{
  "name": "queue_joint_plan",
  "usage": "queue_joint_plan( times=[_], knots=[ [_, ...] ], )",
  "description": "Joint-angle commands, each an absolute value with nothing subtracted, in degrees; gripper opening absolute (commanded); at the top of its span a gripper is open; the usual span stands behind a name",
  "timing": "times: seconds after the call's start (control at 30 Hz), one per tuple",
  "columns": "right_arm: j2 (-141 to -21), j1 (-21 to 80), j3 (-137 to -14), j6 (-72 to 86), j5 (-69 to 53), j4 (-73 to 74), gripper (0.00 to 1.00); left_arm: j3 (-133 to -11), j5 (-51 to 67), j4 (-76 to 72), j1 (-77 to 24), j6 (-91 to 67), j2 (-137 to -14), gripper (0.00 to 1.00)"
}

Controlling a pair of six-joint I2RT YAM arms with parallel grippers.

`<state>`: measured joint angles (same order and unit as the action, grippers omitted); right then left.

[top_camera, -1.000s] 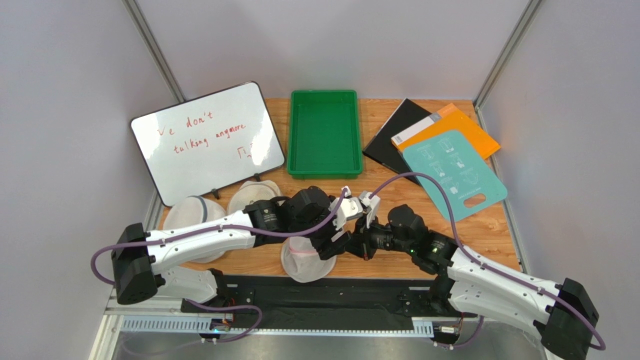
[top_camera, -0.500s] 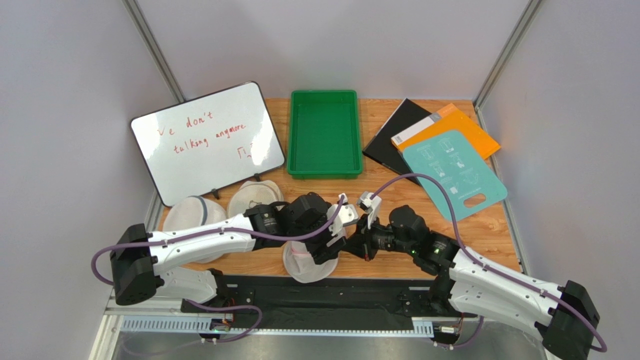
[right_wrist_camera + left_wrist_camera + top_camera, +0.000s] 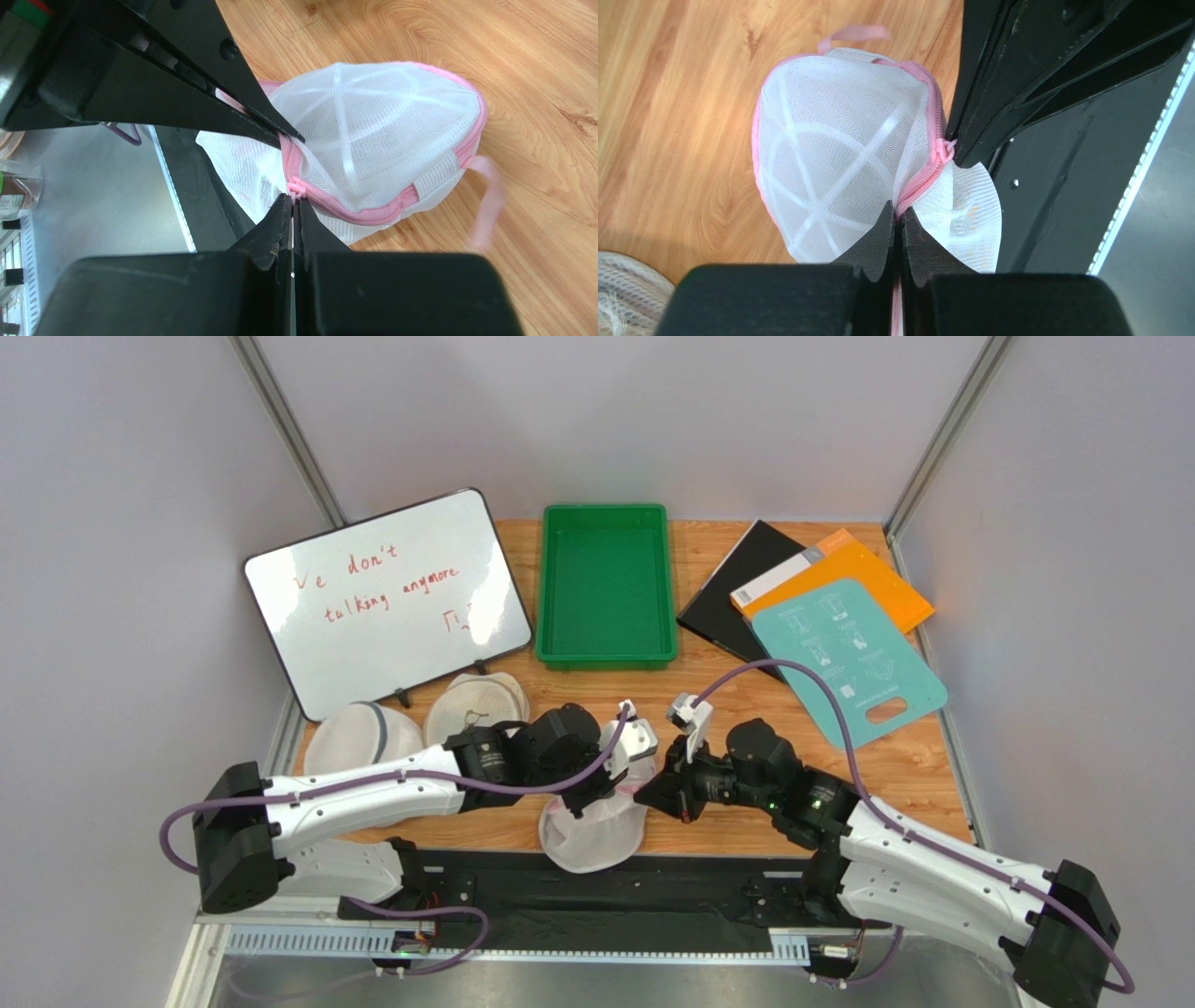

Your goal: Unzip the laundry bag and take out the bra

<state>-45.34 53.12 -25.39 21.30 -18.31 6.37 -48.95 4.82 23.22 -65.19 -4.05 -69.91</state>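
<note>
The round white mesh laundry bag with pink trim and zipper [image 3: 591, 829] sits at the near edge of the wooden table [image 3: 898, 756], partly over the black base rail [image 3: 701, 879], between both grippers. The left gripper [image 3: 899, 213] is clenched on the pink zipper band. The right gripper [image 3: 291, 201] is pinched onto the zipper pull just beside it. Bare wood lies open toward the green plastic tray [image 3: 606, 585]. The wrist views show the fingertips almost meeting at the zipper; in the top view the arms hide this.

Red handwritten "We don't talking anymore" on the whiteboard [image 3: 386, 602] at far left
</note>
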Motion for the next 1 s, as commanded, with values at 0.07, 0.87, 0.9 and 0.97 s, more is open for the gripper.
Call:
queue_joint_plan(
  times=[0.07, 0.87, 0.9, 0.97],
  knots=[
    [-43.8, 53.3, -27.8, 20.0, -14.6, 6.9, 0.00, -46.3, -1.3, 23.0, -65.2, -4.5, -65.3, 0.00],
    [-45.8, 52.7, -29.2, 21.4, -17.9, 4.7, 0.00, -50.6, -0.4, 21.6, -65.2, -3.3, -63.4, 0.75],
    [-45.8, 52.9, -29.1, 21.5, -18.0, 4.6, 0.00, -51.0, -0.4, 21.4, -65.2, -3.3, -63.8, 0.75],
    [-45.9, 53.0, -29.1, 21.5, -18.6, 4.5, 0.00, -51.8, 0.7, 20.7, -65.2, -3.0, -65.5, 0.75]
  ],
)
